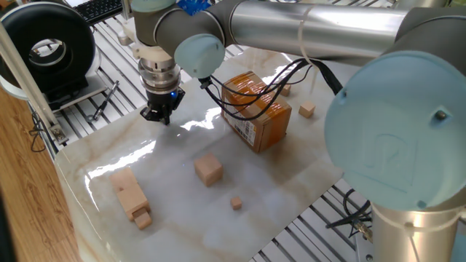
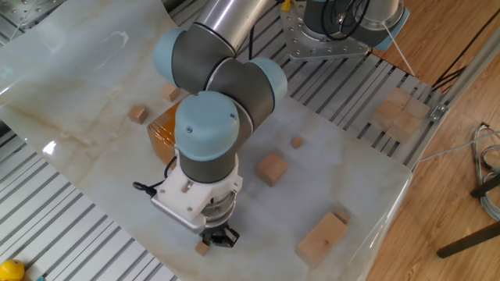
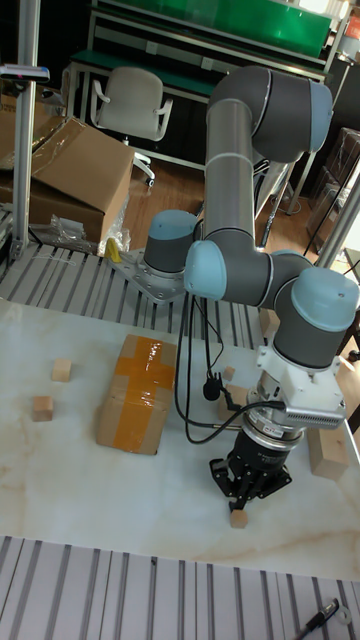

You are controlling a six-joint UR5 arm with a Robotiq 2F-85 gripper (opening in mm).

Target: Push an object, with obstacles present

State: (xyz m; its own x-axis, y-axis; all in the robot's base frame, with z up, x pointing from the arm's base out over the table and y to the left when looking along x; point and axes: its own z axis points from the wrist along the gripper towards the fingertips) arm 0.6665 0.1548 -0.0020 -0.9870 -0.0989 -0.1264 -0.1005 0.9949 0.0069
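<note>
The object, a tiny light-wood cube (image 2: 202, 248), lies near the marble top's edge and also shows in the tall fixed view (image 3: 238, 519). My gripper (image 2: 221, 238) stands low over the table right beside it, fingers together and holding nothing; the cube touches or nearly touches the fingertips. In one fixed view the gripper (image 1: 159, 116) hides the cube. The tall fixed view has the gripper (image 3: 243, 495) just behind the cube. Obstacles: a brown taped cardboard box (image 1: 256, 109), a mid-sized wood cube (image 1: 209, 169) and long stacked wood blocks (image 1: 131, 196).
Small wood cubes lie apart: one (image 1: 236, 204) near the front, two more (image 2: 138, 114) (image 2: 170, 92) behind the box. Slatted metal (image 2: 70, 234) borders the marble top. A black round device (image 1: 47, 47) stands off the table.
</note>
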